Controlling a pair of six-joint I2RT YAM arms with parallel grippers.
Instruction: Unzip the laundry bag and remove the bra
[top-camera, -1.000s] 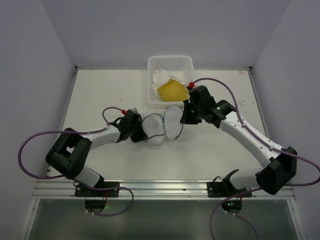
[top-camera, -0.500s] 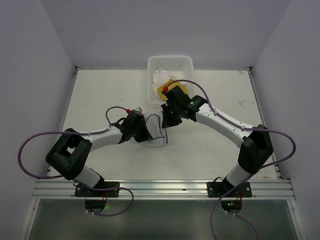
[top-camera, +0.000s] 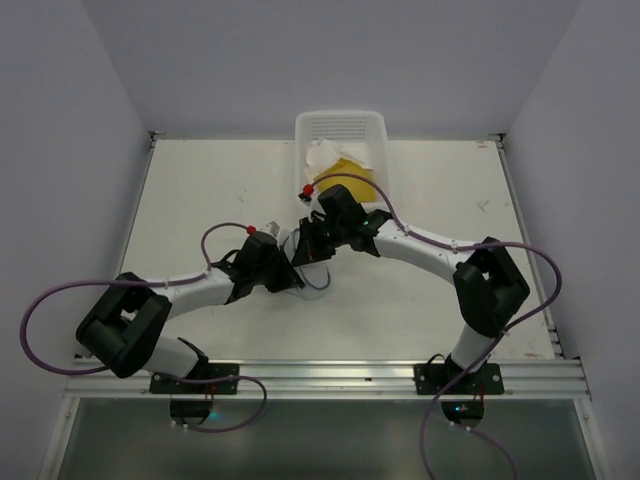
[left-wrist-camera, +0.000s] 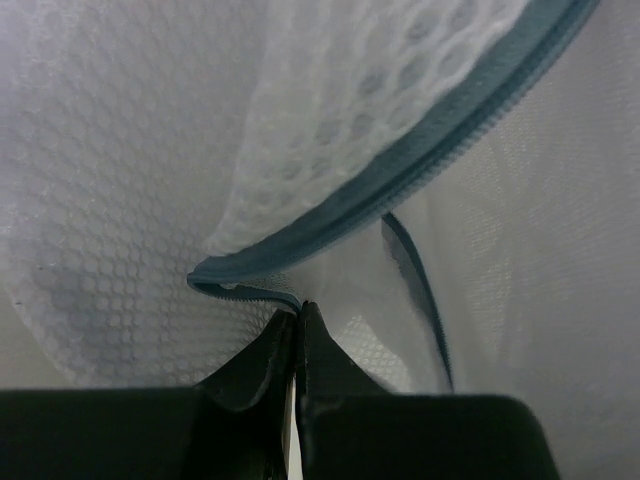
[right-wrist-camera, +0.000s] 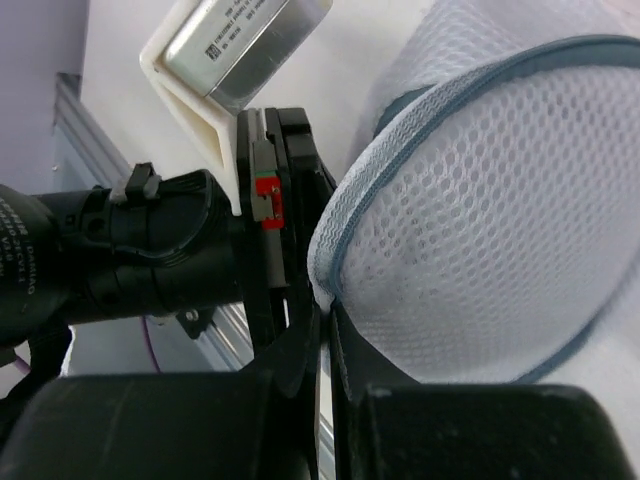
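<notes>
The left tool (left-wrist-camera: 297, 318) and right tool (right-wrist-camera: 322, 312) each clamp closed on the zip rim (left-wrist-camera: 400, 183) of the laundry bag (left-wrist-camera: 140, 170), seemingly already unzipped; next they must let it go.

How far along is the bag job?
Unzipping looks done: the zip rim seems parted in the left wrist view. In hand: the left pincer and right pincer both pinch the edge of the laundry bag. Left: no bra shows in the mesh; a yellow thing lies in the basket, maybe it, I can't tell.
</notes>
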